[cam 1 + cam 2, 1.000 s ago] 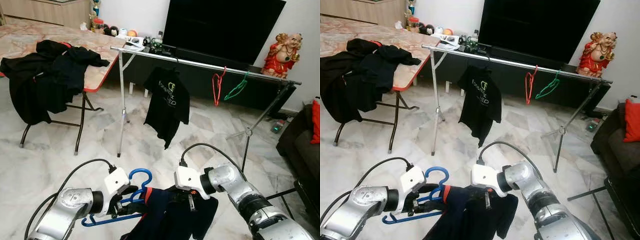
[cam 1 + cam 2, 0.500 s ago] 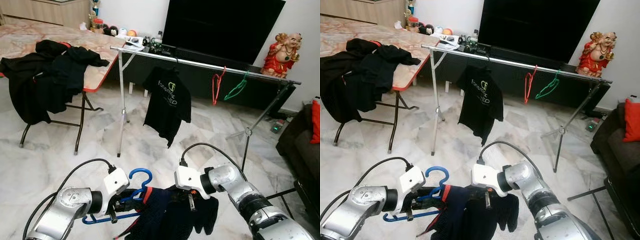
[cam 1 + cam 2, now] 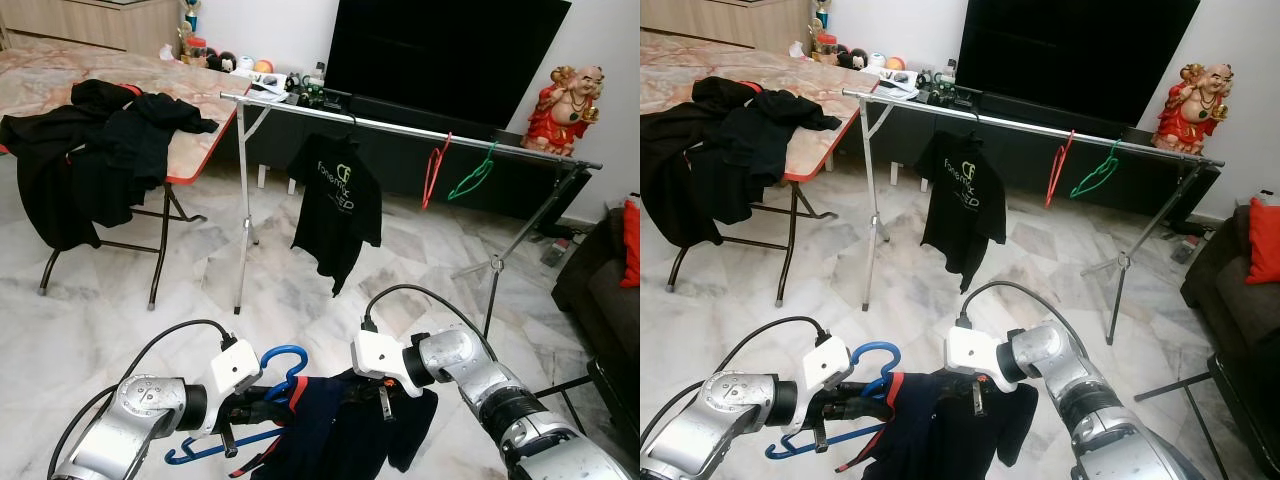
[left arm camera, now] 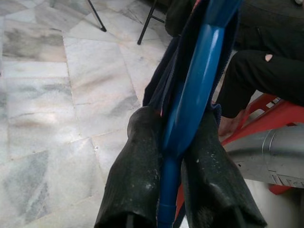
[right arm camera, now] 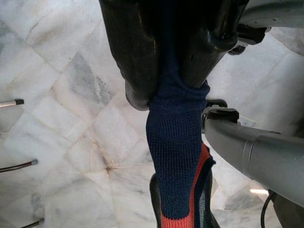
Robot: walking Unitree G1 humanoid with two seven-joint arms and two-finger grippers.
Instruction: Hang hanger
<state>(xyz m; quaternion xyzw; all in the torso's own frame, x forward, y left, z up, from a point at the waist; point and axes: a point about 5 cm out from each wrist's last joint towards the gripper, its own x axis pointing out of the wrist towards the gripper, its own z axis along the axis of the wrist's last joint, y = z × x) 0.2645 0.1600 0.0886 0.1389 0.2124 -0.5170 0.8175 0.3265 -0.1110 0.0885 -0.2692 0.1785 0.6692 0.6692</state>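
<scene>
A blue plastic hanger (image 3: 278,362) is low in front of me, its hook curling up beside my left gripper (image 3: 250,405), which is shut on its bar (image 4: 190,109). A dark navy garment with red trim (image 3: 335,430) hangs over the hanger. My right gripper (image 3: 372,392) is shut on the navy cloth (image 5: 175,142) near its collar. The silver clothes rail (image 3: 420,130) stands further ahead, carrying a black printed T-shirt (image 3: 338,205), a red hanger (image 3: 432,175) and a green hanger (image 3: 472,178).
A folding table (image 3: 195,115) heaped with black clothes (image 3: 90,150) stands at the left. A large dark TV (image 3: 450,50) and a red figurine (image 3: 562,105) are behind the rail. A dark sofa (image 3: 605,290) is at the right. Marble floor lies between me and the rail.
The left gripper and the blue hanger have stayed at about the same height, and the garment has stayed with them. The right gripper keeps its hold on the cloth.
</scene>
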